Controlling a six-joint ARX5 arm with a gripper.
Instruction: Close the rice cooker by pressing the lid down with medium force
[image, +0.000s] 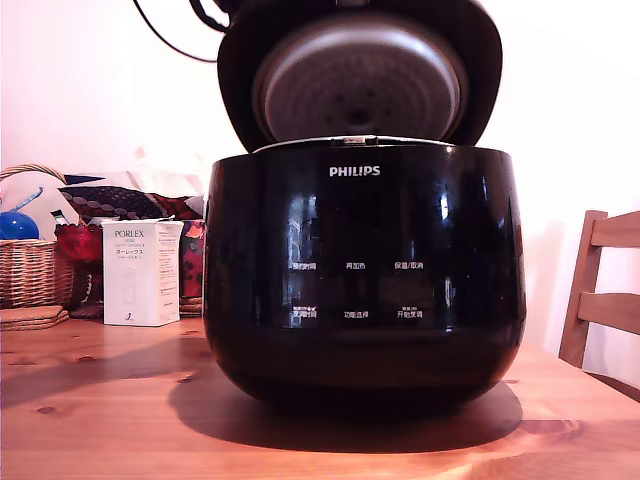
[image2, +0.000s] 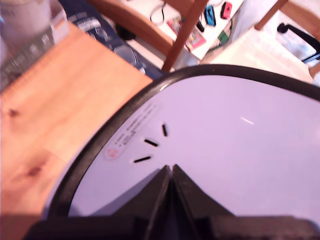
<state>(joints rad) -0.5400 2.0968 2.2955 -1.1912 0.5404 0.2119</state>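
Plain wooden table (image: 100, 400) against a white wall, pretty cluttered off to the side. The rice cooker (image: 365, 280) sits dead centre in the exterior view, a big glossy black pot with the PHILIPS logo and white button labels facing the camera. The lid (image: 360, 85) is up on its hinge at the back, leaning forward over the pot but not shut, so you look right at its dimpled silver inner plate.

On the exterior view's left there's a wicker basket (image: 30, 270) with something blue in it, a white PORLEX box (image: 140, 272) standing upright just beside the cooker, and some patterned fabric (image: 120, 200) behind. A wooden chair (image: 600, 290) pokes in on the exterior view's right.

The wrist view looks down on the lid's outer face (image2: 225, 140), which is shiny and reflecting pale light inside a black rim, with three little slots (image2: 150, 142) and a small label near the edge. The gripper (image2: 170, 170) has its two black fingers (image2: 155, 192) pressed together, nothing between them, tips right at the lid's surface. Honestly can't tell whether they're actually pushing on it or just touching.
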